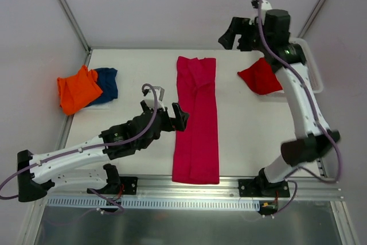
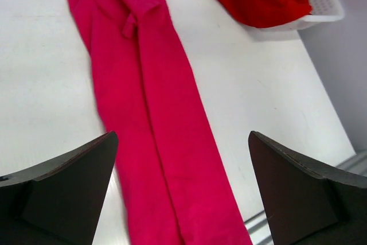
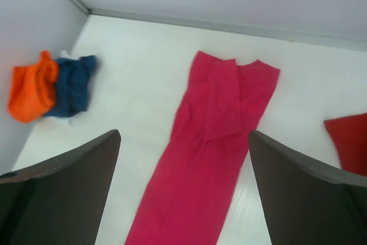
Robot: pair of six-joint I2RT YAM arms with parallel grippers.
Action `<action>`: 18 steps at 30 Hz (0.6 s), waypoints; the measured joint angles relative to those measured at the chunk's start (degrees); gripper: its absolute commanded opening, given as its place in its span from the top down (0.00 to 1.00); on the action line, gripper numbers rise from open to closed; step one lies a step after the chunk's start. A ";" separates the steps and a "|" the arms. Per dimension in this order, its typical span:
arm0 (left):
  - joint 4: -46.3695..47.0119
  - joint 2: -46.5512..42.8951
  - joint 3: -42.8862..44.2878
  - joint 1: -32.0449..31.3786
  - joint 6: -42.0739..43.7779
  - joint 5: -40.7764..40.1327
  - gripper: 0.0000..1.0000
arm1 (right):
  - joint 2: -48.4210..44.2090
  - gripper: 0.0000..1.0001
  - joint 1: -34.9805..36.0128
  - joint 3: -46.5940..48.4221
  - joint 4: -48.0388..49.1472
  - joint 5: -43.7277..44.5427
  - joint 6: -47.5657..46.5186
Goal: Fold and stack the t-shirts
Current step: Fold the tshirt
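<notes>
Pink shirt (image 1: 196, 119) lies mid-worktop (image 1: 132, 67) as a long narrow strip, sleeves tucked in. Left gripper (image 2: 182, 133) hovers beside the strip's near half; right gripper (image 3: 184, 132) hangs high over the far right. Both sets of jaws stand wide and hold nothing.

Step in hand, by judgement: lengthwise folds complete, crosswise fold pending. The next move calls for gripping one end of the strip at both corners and laying it over the other end.

Orange shirt (image 1: 77, 89) overlaps navy shirt (image 1: 108, 81) at far left; red shirt (image 1: 261, 76) lies in the basket (image 2: 321, 10).
</notes>
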 measured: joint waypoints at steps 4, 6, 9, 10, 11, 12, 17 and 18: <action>1.57 -5.46 -5.44 -0.33 0.66 3.74 0.01 | -27.41 0.01 5.66 -20.70 1.03 3.91 -1.79; 1.95 -6.64 -9.29 -0.33 -0.02 5.73 0.01 | -38.23 0.01 8.13 -31.85 0.42 6.60 -0.83; 0.76 -7.74 -14.67 -0.37 -2.32 6.86 0.01 | -46.90 0.00 10.93 -48.63 -0.07 12.81 2.93; 0.15 -7.91 -15.80 -0.37 -2.97 7.28 0.01 | -48.37 0.01 12.17 -53.72 -1.31 14.69 4.44; 0.02 -8.09 -17.18 -0.39 -4.02 7.48 0.01 | -49.81 0.01 13.44 -58.77 -1.73 16.39 6.10; -0.37 -8.17 -18.38 -0.59 -4.92 7.65 0.01 | -50.56 0.00 14.45 -62.40 -2.93 17.57 7.26; -1.05 -8.04 -22.82 -4.20 -9.84 7.58 0.01 | -59.21 0.01 21.07 -75.69 -8.50 24.13 15.02; -1.09 -8.04 -23.45 -5.05 -10.73 7.56 0.01 | -61.18 0.01 22.32 -76.81 -8.68 25.18 16.61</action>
